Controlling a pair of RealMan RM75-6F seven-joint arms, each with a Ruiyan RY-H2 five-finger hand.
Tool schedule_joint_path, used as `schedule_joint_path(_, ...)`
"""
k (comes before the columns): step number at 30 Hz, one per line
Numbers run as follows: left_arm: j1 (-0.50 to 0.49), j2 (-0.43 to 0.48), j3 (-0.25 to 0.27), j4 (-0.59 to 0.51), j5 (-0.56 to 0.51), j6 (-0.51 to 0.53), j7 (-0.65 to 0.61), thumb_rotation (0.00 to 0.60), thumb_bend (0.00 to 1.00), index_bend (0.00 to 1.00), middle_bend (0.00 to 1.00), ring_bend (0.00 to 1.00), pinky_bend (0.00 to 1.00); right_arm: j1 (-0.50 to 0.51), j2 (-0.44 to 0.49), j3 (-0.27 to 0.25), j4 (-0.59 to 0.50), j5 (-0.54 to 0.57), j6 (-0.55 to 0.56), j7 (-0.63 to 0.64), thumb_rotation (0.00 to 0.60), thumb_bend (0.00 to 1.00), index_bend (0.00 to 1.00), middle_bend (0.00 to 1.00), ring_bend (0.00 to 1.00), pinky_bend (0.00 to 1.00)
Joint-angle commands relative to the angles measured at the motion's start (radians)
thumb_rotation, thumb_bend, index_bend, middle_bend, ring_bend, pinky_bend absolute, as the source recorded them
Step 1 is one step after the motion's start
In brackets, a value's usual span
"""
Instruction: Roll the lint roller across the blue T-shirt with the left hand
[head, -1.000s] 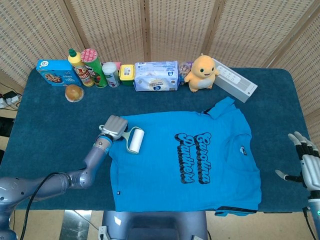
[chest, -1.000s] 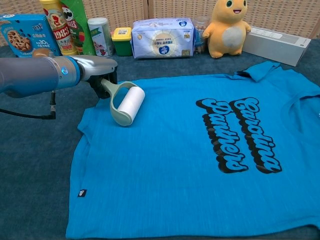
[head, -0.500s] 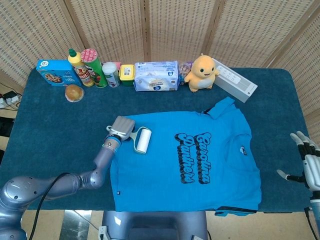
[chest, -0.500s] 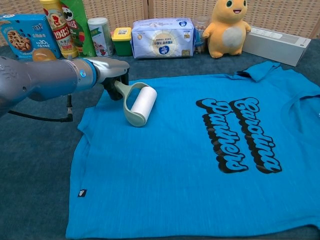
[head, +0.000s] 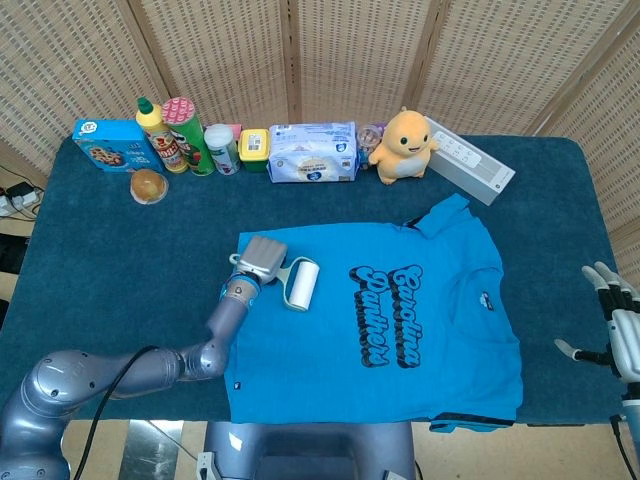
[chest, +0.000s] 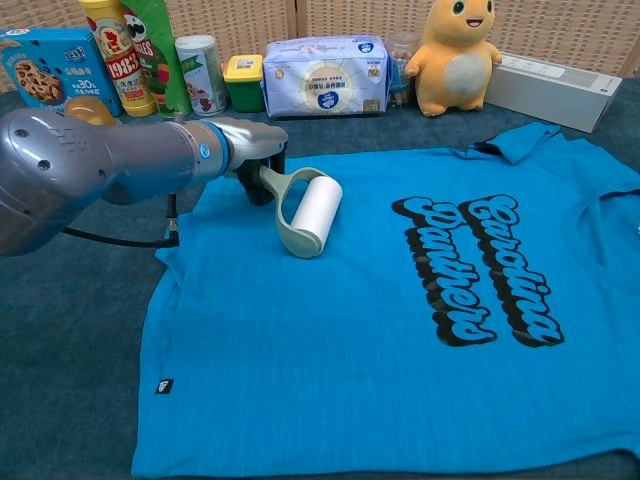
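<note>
The blue T-shirt (head: 380, 325) (chest: 400, 320) with black lettering lies flat across the dark blue table. My left hand (head: 260, 258) (chest: 255, 150) grips the pale green handle of the lint roller (head: 300, 284) (chest: 312, 214), whose white roll rests on the shirt's upper left part, left of the lettering. My right hand (head: 618, 325) hangs at the table's right edge, fingers spread, holding nothing; the chest view does not show it.
Along the back stand a cookie box (head: 108, 143), bottles and cans (head: 185, 135), a yellow tub (head: 254, 148), a wipes pack (head: 312, 152), a yellow plush toy (head: 403, 146) and a white box (head: 470, 160). A bun (head: 148, 186) lies near the left.
My left hand has pushed the lint roller to the right across the shirt, from its left edge toward the lettering. The right hand has stayed put.
</note>
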Motion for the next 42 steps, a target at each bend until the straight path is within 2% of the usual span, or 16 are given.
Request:
schedule_joint_path(1, -0.019, -0.017, -0.009, 0.008, -0.016, 0.004, 0.018, 0.6, 0.92, 1.0, 0.92, 0.91, 1.0, -0.001, 0.001, 0.0, 0.0, 0.0, 0.002, 0.002, 0.6, 0.0, 0.02, 0.0, 0.0, 0.0)
schedule_joint_path(26, -0.139, -0.128, -0.065, 0.047, -0.115, 0.059, 0.172, 0.6, 0.92, 1.0, 0.92, 0.91, 1.0, -0.006, 0.013, 0.003, -0.003, -0.001, 0.012, 0.026, 0.6, 0.0, 0.02, 0.0, 0.0, 0.0)
schedule_joint_path(42, -0.202, -0.176, -0.11, 0.079, -0.153, 0.058, 0.24, 0.6, 0.91, 1.0, 0.92, 0.91, 1.0, -0.008, 0.018, 0.003, -0.007, -0.005, 0.017, 0.034, 0.6, 0.0, 0.02, 0.0, 0.0, 0.0)
